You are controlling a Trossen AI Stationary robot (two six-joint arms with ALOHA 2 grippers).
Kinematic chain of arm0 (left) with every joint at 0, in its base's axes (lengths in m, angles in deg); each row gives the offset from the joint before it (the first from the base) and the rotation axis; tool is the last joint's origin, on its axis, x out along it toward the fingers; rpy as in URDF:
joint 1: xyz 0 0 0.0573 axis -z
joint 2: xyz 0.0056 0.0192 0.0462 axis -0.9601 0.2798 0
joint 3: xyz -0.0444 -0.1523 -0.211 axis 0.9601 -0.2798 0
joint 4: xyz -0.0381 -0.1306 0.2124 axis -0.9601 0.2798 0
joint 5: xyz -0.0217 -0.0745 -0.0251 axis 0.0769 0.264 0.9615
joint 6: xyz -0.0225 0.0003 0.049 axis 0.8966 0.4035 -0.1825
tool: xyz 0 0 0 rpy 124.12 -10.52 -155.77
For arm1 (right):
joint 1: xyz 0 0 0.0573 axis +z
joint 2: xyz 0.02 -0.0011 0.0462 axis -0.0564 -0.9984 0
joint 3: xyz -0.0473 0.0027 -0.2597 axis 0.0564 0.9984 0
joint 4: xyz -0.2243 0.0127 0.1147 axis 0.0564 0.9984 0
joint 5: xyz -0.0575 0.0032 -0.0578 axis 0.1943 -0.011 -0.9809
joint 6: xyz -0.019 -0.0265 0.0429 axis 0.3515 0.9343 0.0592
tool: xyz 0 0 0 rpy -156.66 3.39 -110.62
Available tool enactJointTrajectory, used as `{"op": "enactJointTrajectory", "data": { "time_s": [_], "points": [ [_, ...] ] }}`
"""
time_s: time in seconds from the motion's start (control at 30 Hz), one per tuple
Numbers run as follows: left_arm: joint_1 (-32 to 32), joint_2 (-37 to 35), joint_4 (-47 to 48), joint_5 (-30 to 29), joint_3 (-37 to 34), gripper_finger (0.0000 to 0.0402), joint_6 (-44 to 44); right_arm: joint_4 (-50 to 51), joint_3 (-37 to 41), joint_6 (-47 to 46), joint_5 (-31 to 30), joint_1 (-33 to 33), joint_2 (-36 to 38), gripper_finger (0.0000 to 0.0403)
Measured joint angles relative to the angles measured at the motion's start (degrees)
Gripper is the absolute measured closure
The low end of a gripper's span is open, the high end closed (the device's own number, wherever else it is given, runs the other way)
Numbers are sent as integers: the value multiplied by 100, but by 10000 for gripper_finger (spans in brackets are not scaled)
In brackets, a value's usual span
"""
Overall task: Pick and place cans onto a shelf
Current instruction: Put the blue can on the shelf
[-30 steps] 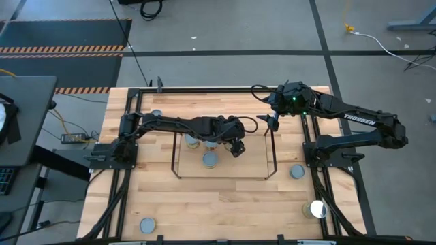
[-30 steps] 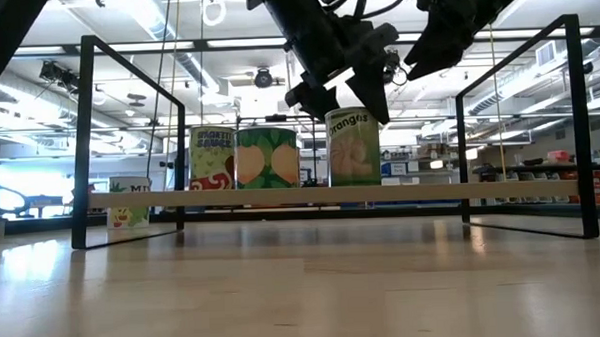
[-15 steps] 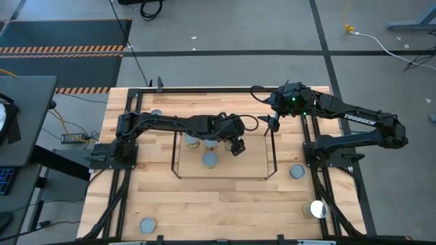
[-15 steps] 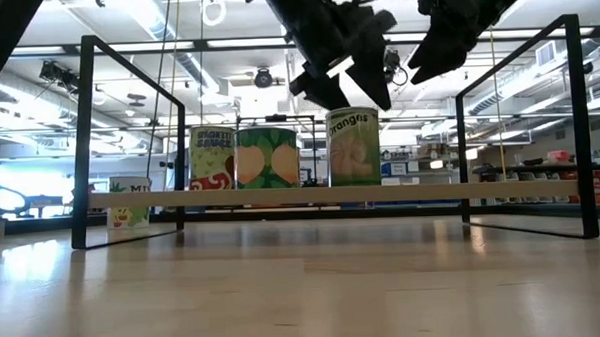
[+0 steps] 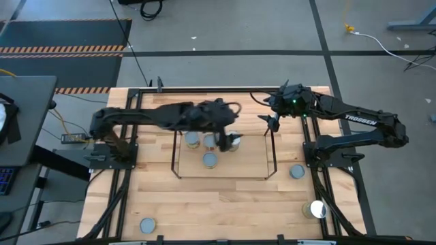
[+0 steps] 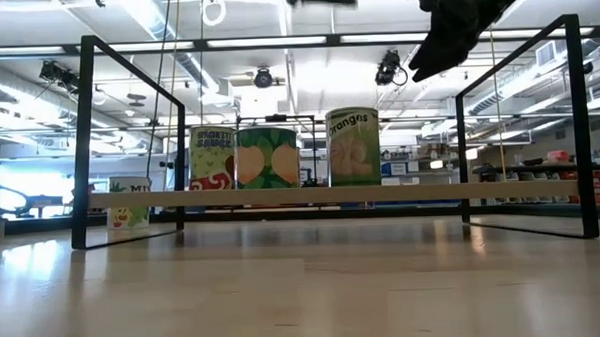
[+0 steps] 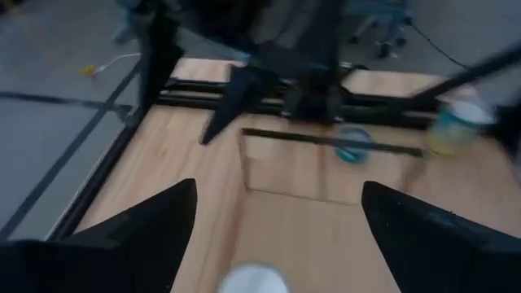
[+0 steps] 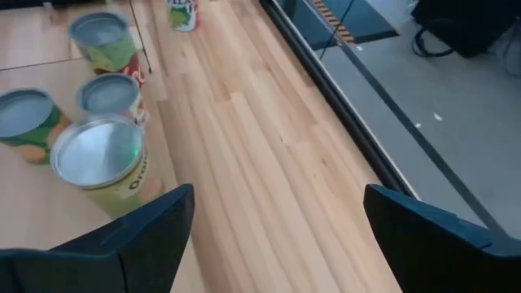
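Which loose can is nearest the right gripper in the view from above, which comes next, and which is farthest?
1. The grey-topped can, beside the right arm's base, is nearest the right gripper.
2. The shiny can, by the picture's bottom-right table corner.
3. The lone can, by the bottom-left table corner.

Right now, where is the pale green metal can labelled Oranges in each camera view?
High view: Oranges can mid-table, on the dark rod shelf.
Low view: can right of centre, rightmost of three.
Left wrist view: cannot tell.
Right wrist view: can lower left, nearest.
Shared landmark: the shelf's frame.
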Motion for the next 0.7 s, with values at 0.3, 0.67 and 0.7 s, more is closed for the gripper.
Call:
{"op": "enactJointTrajectory", "data": {
  "time_s": [0.3,0.67,0.7],
  "points": [
    [711,-1527,2228,216,4,47,401,-219,0,-106,-803,349,0,49],
    [2347,-1947,4308,-929,-5,47,2379,-924,-7,-1654,-1573,1976,-324,55],
    [2532,-1942,4399,-994,-7,47,2556,-909,-5,-1843,-1704,2164,-439,55]
  ]
}}
